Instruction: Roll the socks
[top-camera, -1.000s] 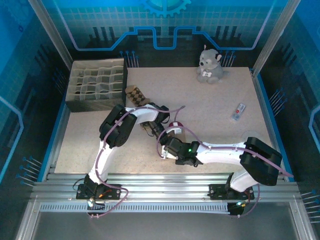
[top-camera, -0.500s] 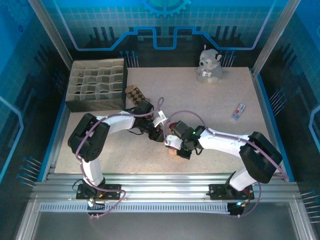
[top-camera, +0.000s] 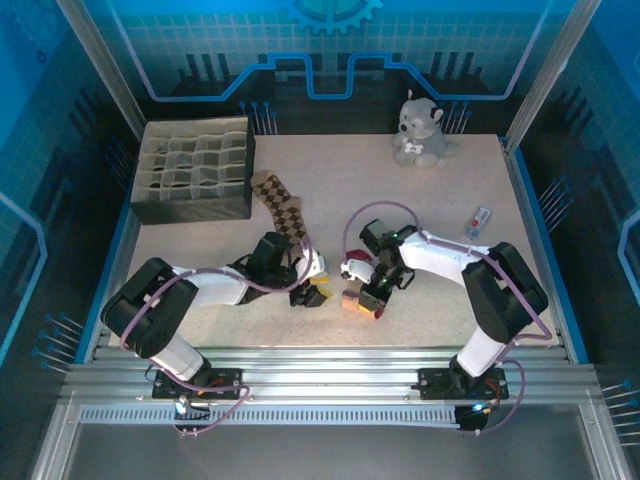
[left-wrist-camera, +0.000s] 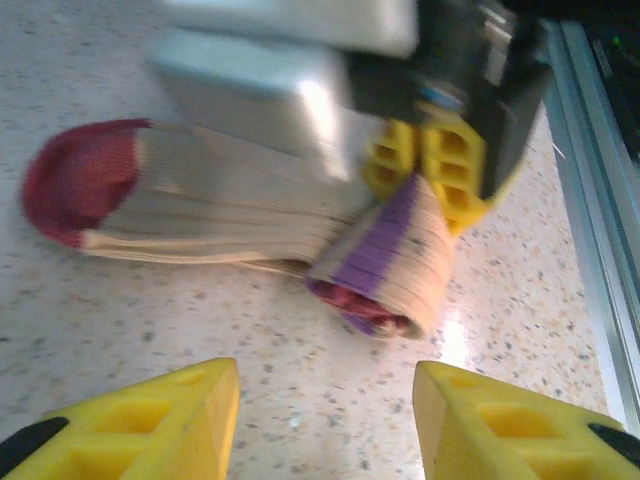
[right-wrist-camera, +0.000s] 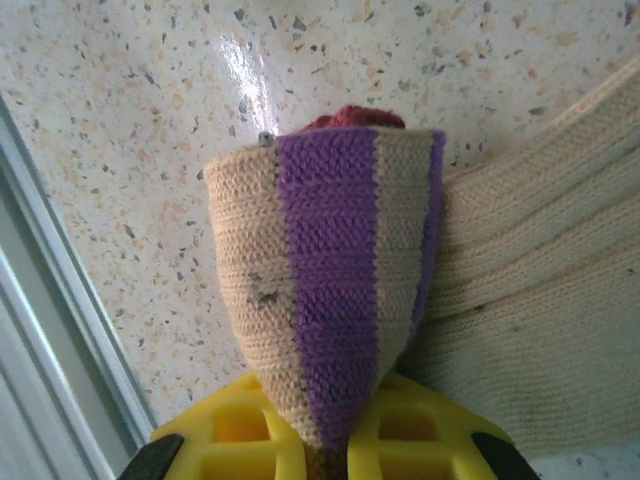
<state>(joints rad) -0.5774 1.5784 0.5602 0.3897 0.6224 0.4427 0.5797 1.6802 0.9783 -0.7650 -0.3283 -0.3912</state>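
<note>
Speckled counter (top-camera: 440, 200), close to its near edge: the beige sock (left-wrist-camera: 200, 215) is rolled only at its cuff end, which the right pincer (left-wrist-camera: 430, 170) clamps. The left pincer (left-wrist-camera: 325, 420) stands apart just beside it. Toward the far-left corner, the argyle sock (top-camera: 280, 205) lies flat, not yet rolled.

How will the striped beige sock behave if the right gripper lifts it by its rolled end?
Probably floppy: the beige sock lies flat and limp beyond its rolled end. The roll looks loose, so it may unwind if the right gripper lets go. The ribbed knit likely grips rather than slips.
</note>
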